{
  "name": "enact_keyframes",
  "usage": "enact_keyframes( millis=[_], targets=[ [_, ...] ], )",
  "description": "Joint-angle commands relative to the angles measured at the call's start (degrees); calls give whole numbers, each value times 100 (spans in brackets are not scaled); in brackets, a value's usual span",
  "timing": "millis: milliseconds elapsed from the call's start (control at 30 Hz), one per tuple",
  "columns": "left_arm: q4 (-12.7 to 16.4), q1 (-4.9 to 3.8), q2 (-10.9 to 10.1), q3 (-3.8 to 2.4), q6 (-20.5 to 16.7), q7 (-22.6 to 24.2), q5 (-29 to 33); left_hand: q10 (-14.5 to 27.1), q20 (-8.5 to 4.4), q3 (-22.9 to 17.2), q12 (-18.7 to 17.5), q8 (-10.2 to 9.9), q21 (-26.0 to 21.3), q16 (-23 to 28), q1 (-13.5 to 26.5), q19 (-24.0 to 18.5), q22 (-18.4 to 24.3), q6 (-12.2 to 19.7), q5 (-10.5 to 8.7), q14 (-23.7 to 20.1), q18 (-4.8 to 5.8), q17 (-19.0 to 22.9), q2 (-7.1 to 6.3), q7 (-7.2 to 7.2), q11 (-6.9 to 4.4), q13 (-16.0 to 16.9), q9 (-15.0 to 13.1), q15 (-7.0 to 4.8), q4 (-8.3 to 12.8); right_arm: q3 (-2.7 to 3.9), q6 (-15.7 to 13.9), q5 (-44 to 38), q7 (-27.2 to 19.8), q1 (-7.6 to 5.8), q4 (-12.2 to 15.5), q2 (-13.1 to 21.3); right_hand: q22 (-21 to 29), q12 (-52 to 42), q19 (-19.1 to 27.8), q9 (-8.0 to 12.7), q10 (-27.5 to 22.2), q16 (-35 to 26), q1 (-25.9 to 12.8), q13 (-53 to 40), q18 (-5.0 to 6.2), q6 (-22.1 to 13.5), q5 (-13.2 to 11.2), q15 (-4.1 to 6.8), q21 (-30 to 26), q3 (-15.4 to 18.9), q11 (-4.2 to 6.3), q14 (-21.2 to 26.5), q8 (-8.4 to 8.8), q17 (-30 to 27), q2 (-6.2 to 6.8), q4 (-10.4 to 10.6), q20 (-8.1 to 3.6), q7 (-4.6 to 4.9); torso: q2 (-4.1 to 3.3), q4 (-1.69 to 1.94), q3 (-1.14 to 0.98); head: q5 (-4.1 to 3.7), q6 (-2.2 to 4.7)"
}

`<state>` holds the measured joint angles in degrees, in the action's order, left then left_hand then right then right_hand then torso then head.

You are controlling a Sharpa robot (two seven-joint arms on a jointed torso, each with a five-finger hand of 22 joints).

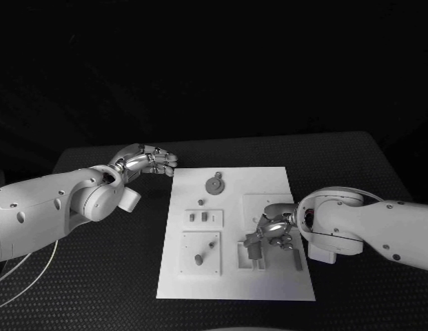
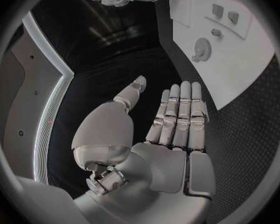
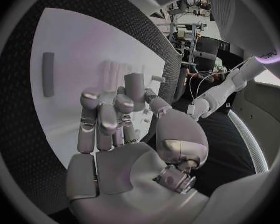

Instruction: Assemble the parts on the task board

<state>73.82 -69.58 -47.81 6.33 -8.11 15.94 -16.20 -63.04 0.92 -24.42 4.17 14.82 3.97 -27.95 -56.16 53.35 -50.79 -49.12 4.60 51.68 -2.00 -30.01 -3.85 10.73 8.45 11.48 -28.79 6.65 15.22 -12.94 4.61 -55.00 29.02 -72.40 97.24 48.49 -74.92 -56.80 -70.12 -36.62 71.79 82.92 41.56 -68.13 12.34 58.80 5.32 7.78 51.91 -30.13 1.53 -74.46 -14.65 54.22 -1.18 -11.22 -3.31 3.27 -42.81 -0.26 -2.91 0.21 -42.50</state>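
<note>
**Head view: right hand working a part at the board's near right corner**

Head view, left to right. Left hand point(image 1: 146, 161) off the task board point(image 1: 273, 181), hovering over the black table point(image 1: 94, 276) just beside the board's far left corner; palm flat, fingers straight and side by side in the left wrist view, thumb apart, nothing held. On the board: a round gear-like part point(image 1: 214, 185) at the far middle, two small blocks point(image 1: 208, 216) below it, a small peg-like part point(image 1: 200, 259) in the near left panel. Further right, right hand point(image 1: 271, 232) down over the raised fixture point(image 1: 256, 256) at the board's near right. Fingers curled in together in the right wrist view, tips pressed about a grey upright piece point(image 3: 135, 87); cannot tell whether actually pinched or only touched.

Judged: seating a part into the right-hand fixture, with most of the task still ahead, going by the loose parts lying elsewhere. Next move calls for fine alignment over the slot, a straight downward push, then a clean release without tipping the piece. Left hand free to steady the board.
</note>
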Motion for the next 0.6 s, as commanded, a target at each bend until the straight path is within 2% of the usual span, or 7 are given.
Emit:
enact_keyframes(
  millis=[33, 200, 467, 600],
  targets=[
    [22, -14, 11, -3, 82, 31, 27, -41, 23, -19, -22, 39, -3, 29, 52, -32, 7, 18, -25, 3, -63, -9, 2, -16, 6, -8, 6, 23, -27, -10, -181, 185, 76, 38, -51, -100, -92, 22, -24, -3, -13, 5, -50, 10, 266, 165, 15, 5, 14, -253, 34, -30, -25, -3, 1, -210, -10, 123, 1, 3, -4, 8, -12],
    [20, -19, 16, -3, 81, 34, 27, -42, 24, -21, -21, 40, -3, 31, 52, -33, 8, 17, -25, 3, -63, -11, 3, -17, 6, -8, 7, 24, -28, -19, -186, 183, 118, 106, -137, -203, -92, 23, -25, -1, -12, 4, -78, 10, 266, 167, 15, 6, 12, -261, 35, -28, -22, -9, 25, -201, -11, 123, 0, -1, -6, 25, -28],
    [25, -31, 3, -3, 79, 26, 27, -43, 25, -23, -21, 41, -2, 35, 53, -34, 9, 16, -25, 3, -63, -16, 0, -17, 6, -9, 7, 25, -28, -53, -87, 200, 168, 127, -140, -239, -92, 24, -25, 0, -11, 3, -98, 10, 266, 169, 16, 6, 11, -275, 36, -25, -19, -18, 18, -189, -12, 122, 6, -8, -8, 59, -77],
    [25, -31, 8, -3, 78, 23, 27, -43, 25, -23, -21, 41, -3, 38, 54, -36, 10, 16, -26, 2, -62, -18, -2, -17, 6, -10, 7, 26, -28, -55, -83, 234, 163, 128, -141, -230, -92, 25, -24, 1, -11, 1, -116, 11, 266, 170, 15, 6, 9, -280, 35, -23, -16, -24, 18, -179, -11, 123, 7, -10, -7, 71, -68]
  ],
)
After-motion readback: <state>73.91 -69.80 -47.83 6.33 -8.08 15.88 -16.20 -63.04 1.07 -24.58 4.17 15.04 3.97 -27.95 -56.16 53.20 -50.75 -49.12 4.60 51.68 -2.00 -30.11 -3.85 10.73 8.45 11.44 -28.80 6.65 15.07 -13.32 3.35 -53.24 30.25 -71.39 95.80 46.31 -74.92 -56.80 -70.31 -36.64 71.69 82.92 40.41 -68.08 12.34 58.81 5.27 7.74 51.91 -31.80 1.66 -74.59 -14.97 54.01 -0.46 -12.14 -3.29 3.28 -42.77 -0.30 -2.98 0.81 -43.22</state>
